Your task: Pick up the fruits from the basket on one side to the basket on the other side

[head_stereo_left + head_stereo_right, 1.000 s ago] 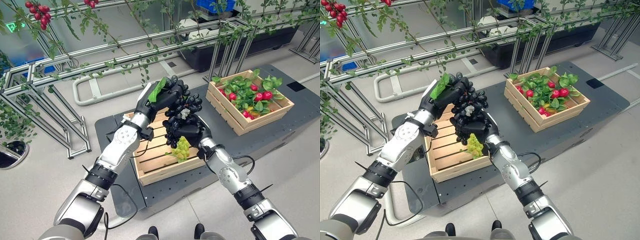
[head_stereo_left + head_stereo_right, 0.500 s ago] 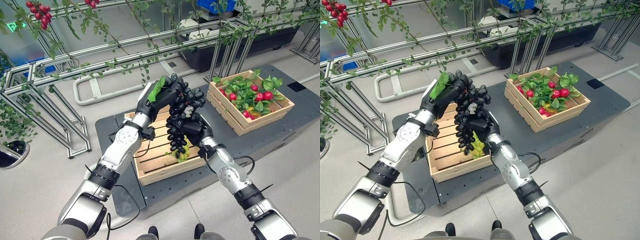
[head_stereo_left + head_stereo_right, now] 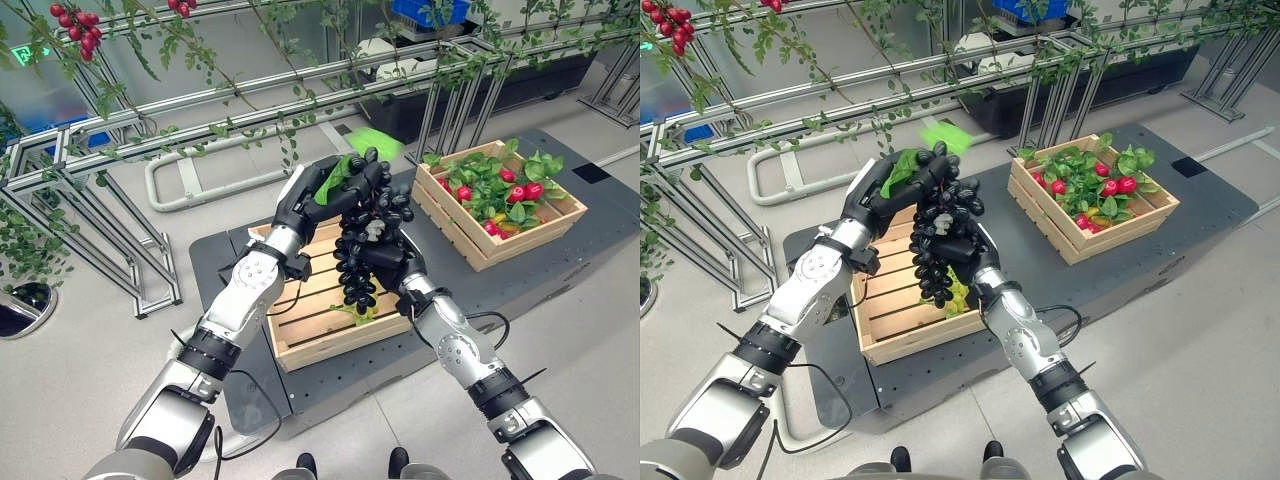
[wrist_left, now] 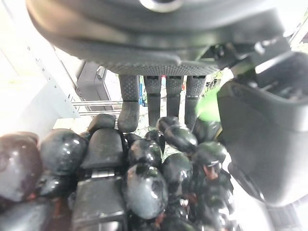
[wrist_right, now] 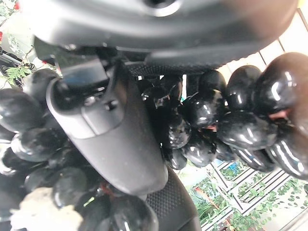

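A bunch of black grapes (image 3: 360, 255) hangs between both hands above the near slatted wooden crate (image 3: 320, 345). My left hand (image 3: 312, 195) curls over the bunch's leafy top, with a green leaf (image 3: 336, 175) between its thumb and fingers. From below, my right hand (image 3: 392, 262) wraps its thumb (image 5: 120, 130) and fingers round the grapes (image 5: 231, 120). Another green leaf (image 3: 373, 143) sticks up blurred just past the left hand. A green grape bunch (image 3: 955, 293) lies in the near crate under the hands. The far crate (image 3: 455, 235) to the right holds red fruits (image 3: 527, 190) among leaves.
Both crates stand on a dark low platform (image 3: 560, 260). Behind them runs an aluminium frame (image 3: 200, 120) draped with leafy vines and red berries (image 3: 75, 25). Another frame section (image 3: 130, 255) stands at the left of the platform.
The black bunch now hangs longer between the hands. A green leaf has flicked up and to the right, past the left hand's fingers.
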### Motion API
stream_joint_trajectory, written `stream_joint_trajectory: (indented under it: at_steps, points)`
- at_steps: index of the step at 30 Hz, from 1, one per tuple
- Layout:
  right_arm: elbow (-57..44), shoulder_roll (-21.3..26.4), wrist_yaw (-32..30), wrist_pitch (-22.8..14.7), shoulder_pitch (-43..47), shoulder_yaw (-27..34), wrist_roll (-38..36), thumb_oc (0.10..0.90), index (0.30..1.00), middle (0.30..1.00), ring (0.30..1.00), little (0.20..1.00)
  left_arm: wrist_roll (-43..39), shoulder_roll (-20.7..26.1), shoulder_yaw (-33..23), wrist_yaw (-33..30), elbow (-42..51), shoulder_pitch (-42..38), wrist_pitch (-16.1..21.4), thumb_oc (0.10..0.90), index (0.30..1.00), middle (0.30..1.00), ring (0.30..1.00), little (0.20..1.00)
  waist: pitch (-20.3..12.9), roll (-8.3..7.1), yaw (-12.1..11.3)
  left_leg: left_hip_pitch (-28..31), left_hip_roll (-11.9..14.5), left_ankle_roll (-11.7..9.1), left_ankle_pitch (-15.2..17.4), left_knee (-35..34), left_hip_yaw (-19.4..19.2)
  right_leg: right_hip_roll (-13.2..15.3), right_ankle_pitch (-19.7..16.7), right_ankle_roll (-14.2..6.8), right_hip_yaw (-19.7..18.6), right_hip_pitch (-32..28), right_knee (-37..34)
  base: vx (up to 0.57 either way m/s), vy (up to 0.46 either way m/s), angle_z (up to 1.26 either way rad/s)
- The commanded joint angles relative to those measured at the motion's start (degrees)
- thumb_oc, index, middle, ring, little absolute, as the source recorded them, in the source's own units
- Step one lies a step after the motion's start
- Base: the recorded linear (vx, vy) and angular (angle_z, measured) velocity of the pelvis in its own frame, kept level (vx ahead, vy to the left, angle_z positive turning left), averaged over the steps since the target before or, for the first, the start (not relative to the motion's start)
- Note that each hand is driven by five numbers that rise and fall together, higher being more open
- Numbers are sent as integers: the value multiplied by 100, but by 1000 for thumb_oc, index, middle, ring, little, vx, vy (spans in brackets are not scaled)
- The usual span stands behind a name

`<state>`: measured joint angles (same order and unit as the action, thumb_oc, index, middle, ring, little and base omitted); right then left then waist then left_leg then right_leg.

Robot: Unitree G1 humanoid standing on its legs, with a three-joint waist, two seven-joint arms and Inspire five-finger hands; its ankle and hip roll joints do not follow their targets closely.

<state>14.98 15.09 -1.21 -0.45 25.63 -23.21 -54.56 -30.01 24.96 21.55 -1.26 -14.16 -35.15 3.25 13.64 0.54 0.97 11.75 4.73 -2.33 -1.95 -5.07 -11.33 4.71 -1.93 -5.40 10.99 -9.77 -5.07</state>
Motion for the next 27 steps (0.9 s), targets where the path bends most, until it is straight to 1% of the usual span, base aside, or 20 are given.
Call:
stream_joint_trajectory:
  at_steps: [1,7,12,13,14,15,16,17,19,20,21,23,27]
  points:
    - [-396,-597,233,-1047,436,393,-357,400,300,300,300,300,48,-176,-148,9,-410,-125,576,800,900,900,900,900,-968,-7,68,104,5,114,568,7,125,196,305,116,35,-138,7,0,0,0]
    - [-471,-501,214,-1033,270,524,-268,400,300,300,300,300,182,-106,-336,-83,-234,120,678,800,900,900,900,900,-960,-1,84,105,35,94,559,7,78,191,291,111,6,-112,7,5,11,-8]
    - [-566,-334,241,-985,-39,746,-111,400,300,300,300,300,-76,-45,-751,-155,-86,508,867,800,900,900,900,900,-967,-11,109,125,58,88,569,7,34,186,287,109,-19,-97,7,14,8,-3]
    - [-570,-331,241,-985,-52,751,-111,400,300,300,300,300,-98,-46,-765,-168,-79,523,885,800,900,900,900,900,-970,-11,110,125,59,88,570,7,32,186,287,109,-21,-96,7,18,7,-5]
    - [-593,-301,195,-996,-155,825,-118,400,300,300,300,300,-494,-94,-920,-226,-26,663,917,800,900,900,900,900,-970,-11,119,127,66,88,571,7,17,181,284,109,-39,-86,7,14,5,-3]
    - [-572,-302,194,-1018,-200,867,-115,400,300,300,300,300,-688,-168,-987,-228,-29,734,955,800,900,900,900,900,-966,-11,126,126,67,88,569,7,11,177,280,110,-52,-78,7,13,4,-3]
    - [-568,-301,197,-1019,-207,871,-115,400,300,300,300,300,-724,-181,-996,-231,-32,747,971,800,900,900,900,900,-967,-10,127,126,67,88,569,7,9,176,279,110,-54,-76,7,3,-1,-4]
    - [-546,-317,180,-1054,-280,925,-97,400,300,300,300,300,-872,-337,-1055,-296,-27,895,1116,800,900,900,900,900,-948,-11,137,124,73,88,570,7,1,175,271,109,-67,-63,7,0,0,0]
    - [-540,-326,188,-1062,-350,957,-80,400,300,300,300,300,-897,-452,-1071,-348,-12,1002,1175,800,900,900,900,900,-933,-14,144,127,76,88,573,7,-11,177,267,108,-72,-57,7,2,-4,-2]
    - [-564,-350,202,-1074,-492,986,-35,400,300,300,300,300,-947,-610,-1090,-391,-10,1186,1227,800,900,900,900,900,-916,-23,158,134,77,96,575,7,-17,178,261,107,-84,-52,7,8,-10,-9]
    - [-585,-350,197,-1066,-554,998,-18,400,300,300,300,300,-958,-670,-1101,-398,-16,1275,1263,800,900,900,900,900,-909,-25,164,140,77,100,577,7,-20,176,258,107,-93,-50,7,14,-16,-15]
    - [-628,-335,224,-1069,-736,1049,32,400,300,300,300,300,-851,-809,-1127,-459,-56,1518,1422,800,900,900,900,900,-892,-43,180,148,82,111,586,7,-46,168,252,108,-116,-41,7,19,-25,-11]
    - [-742,-261,339,-1081,-1002,1181,56,400,300,300,300,300,-619,-884,-1154,-375,-73,1827,1690,800,900,900,900,900,-884,-73,202,147,92,116,591,7,-92,153,239,108,-158,-15,7,18,-31,-4]
